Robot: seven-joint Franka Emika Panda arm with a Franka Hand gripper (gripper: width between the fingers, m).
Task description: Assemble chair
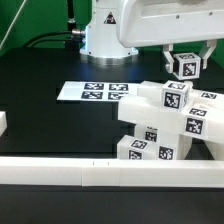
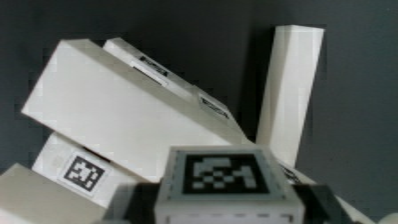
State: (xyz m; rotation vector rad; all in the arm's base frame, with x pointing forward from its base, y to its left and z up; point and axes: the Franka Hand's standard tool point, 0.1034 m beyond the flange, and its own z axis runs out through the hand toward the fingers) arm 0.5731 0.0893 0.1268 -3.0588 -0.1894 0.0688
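Hand (image 1: 184,62) grips small cube (image 1: 185,67) — wrist view shows its tag.

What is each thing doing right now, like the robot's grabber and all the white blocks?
Robot's two-finger tool: raised above the table, shut on a small cube.
Small glossy white plastic cube with a black-and-white tag: held in the air over the stack.
Partly built chair of chunky glossy white tagged pieces: standing on the table, unfinished.
Flat white marker board: lying flat.
Long plain white rail: lying along the front edge.
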